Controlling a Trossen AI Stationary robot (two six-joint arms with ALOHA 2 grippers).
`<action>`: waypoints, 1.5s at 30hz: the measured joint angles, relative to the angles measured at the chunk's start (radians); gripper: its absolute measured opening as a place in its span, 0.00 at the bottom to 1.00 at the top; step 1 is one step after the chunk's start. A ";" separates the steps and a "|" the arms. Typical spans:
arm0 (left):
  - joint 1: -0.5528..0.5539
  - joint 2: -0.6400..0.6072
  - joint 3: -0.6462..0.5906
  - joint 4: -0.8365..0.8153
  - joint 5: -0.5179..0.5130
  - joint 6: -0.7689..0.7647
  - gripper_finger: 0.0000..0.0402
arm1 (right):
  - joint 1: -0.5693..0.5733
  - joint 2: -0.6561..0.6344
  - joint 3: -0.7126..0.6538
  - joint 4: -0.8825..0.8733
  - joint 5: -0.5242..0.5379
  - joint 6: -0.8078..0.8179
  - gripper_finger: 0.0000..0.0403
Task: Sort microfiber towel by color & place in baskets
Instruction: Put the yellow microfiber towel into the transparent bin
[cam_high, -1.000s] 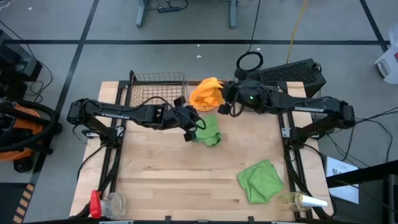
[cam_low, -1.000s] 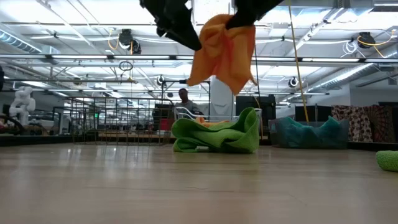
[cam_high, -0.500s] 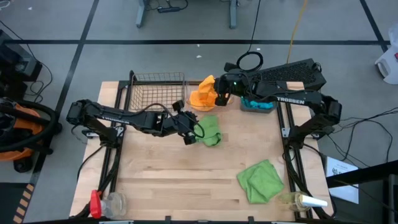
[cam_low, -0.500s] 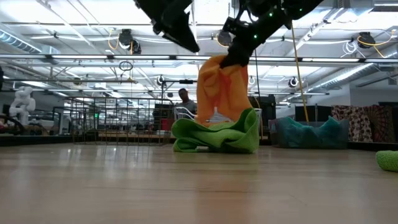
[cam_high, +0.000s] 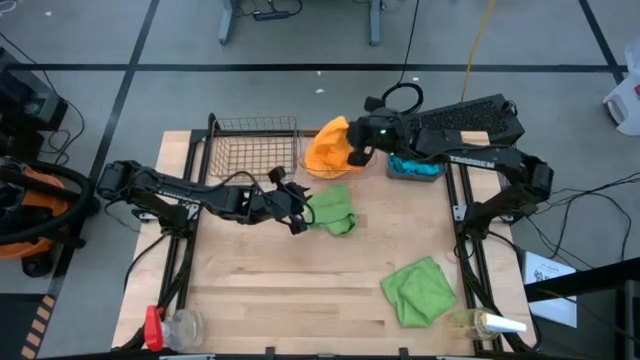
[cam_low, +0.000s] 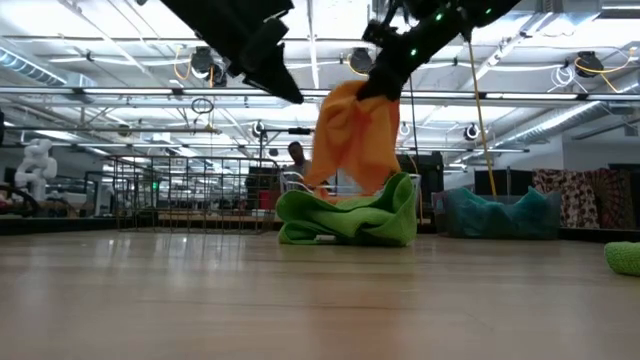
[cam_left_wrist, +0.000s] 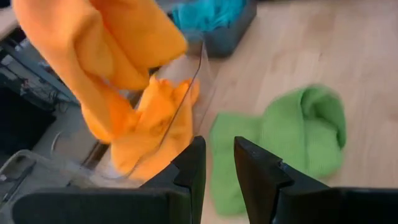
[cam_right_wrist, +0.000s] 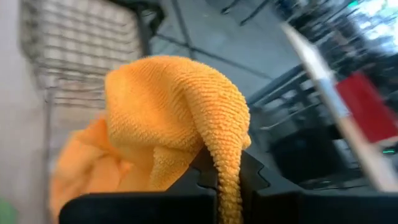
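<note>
The right pincer (cam_high: 352, 152) is pinching an orange towel (cam_high: 327, 146) by its upper fold, so the cloth hangs directly beneath it into the clear tub (cam_left_wrist: 186, 99), which appears to hold other orange cloth. The left pincer (cam_high: 297, 213), fingers slightly spread and empty, waits just beside a crumpled green towel (cam_high: 333, 209) on the worktop (cam_high: 270, 290). The wire basket (cam_high: 252, 145) stands beyond it.

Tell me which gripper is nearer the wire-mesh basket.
Left. The left gripper hovers just off the wire-mesh basket, on its near side beside the crumpled green towel. The right gripper is past the basket's far end, holding the orange towel over the clear tub.
</note>
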 joint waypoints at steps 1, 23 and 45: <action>-0.003 -0.001 0.000 0.016 0.000 -0.003 0.23 | 0.000 -0.023 0.000 0.000 0.012 -0.025 0.01; -0.050 -0.044 -0.040 0.091 -0.007 -0.019 0.23 | 0.005 -0.006 0.002 -0.114 -0.014 -0.128 0.01; -0.051 -0.044 -0.040 0.086 -0.010 -0.019 0.23 | -0.020 0.299 0.002 0.050 -0.106 0.038 0.01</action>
